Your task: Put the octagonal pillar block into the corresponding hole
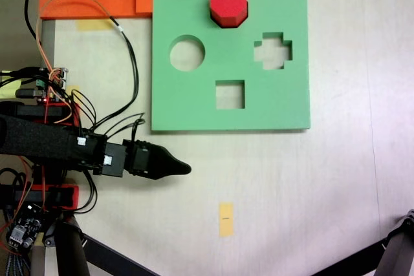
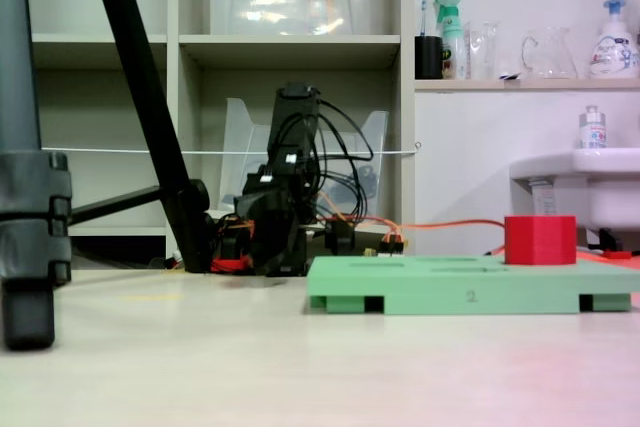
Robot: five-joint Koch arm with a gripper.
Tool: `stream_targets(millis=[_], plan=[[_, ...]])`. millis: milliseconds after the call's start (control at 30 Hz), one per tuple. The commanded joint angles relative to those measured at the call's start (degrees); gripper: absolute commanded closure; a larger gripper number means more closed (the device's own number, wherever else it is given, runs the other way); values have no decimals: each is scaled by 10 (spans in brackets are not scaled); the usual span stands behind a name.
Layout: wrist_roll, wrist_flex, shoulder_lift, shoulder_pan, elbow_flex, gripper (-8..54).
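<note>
The red octagonal pillar block (image 1: 228, 3) already stands in its hole at 12 o'clock of the green board (image 1: 194, 105), top sticking up. Claw (image 1: 184, 168) is off the board on the bench (image 1: 304, 192); jaws overlap, can't tell its state. Next, approx.: press straight down. Count: 1 block, 1 board, 3 empty cutouts.
</note>
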State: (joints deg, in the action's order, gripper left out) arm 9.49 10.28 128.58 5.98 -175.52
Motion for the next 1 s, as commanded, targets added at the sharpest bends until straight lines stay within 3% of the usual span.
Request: stream_targets(millis=[0, 133, 967], plan=[[-4, -24, 46, 3, -40, 115], [-2, -111, 46, -1, -41, 119], [0, -104, 44, -17, -40, 117]])
